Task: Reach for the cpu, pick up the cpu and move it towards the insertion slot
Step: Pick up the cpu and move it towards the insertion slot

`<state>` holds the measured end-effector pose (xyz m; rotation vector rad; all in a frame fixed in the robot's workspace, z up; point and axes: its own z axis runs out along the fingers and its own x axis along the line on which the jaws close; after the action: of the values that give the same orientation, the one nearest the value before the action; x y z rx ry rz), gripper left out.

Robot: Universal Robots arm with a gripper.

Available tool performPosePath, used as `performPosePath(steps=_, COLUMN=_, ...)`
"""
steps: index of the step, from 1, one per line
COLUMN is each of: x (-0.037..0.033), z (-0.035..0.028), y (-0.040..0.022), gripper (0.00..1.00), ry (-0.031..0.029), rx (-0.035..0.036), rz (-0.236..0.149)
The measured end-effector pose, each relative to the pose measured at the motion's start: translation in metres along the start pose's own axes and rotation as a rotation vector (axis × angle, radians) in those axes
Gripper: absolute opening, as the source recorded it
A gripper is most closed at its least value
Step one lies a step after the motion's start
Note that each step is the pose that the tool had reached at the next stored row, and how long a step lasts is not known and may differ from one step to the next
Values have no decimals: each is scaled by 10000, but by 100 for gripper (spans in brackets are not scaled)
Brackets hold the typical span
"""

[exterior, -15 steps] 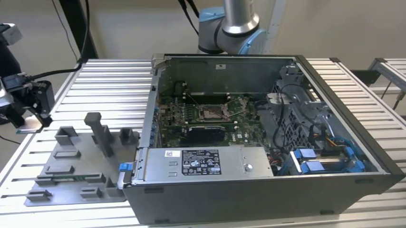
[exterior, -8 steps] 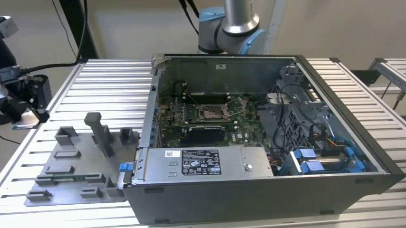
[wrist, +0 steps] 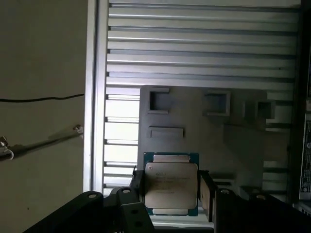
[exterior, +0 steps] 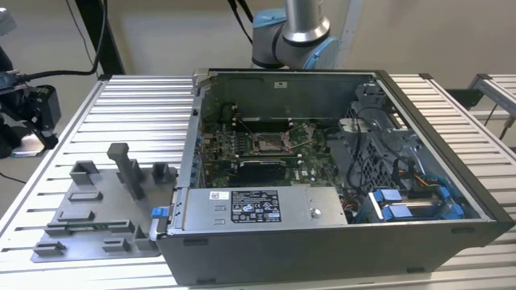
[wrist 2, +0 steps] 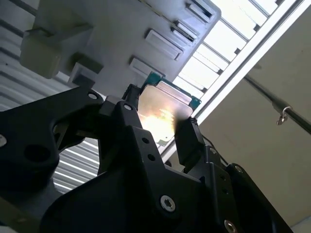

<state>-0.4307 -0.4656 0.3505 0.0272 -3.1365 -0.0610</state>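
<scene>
Between the black fingers (wrist: 206, 191), in the first wrist view, the cpu (wrist: 171, 182) sits clamped by two opposite edges, its green border showing. The gripper (wrist: 171, 190) is closed on it above the grey tray (wrist: 194, 131), near the slatted table's (exterior: 137, 109) edge. At the exterior view's centre, the insertion slot (exterior: 270, 144) lies uncovered inside the open-topped computer case (exterior: 322, 254), ringed by its walls.

The tray (exterior: 96, 235) lies on the counter (exterior: 137, 103), just beside the computer case (exterior: 322, 241) on the exterior view's left. The socket (exterior: 270, 145) sits inside the case. In the first wrist view the chip (wrist: 171, 184) sits pinched in the end effector (wrist: 172, 190), over the tray.
</scene>
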Motion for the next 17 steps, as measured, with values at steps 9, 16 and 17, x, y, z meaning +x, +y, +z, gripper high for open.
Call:
performPosePath(steps=9, x=1, z=-179, y=7, gripper=0, ry=0, rx=0, rz=0)
performPosePath(steps=16, x=1, z=-299, y=12, gripper=0, ry=0, rx=0, rz=0)
performPosePath(steps=17, x=1, z=-315, y=12, gripper=0, ry=0, rx=0, rz=0)
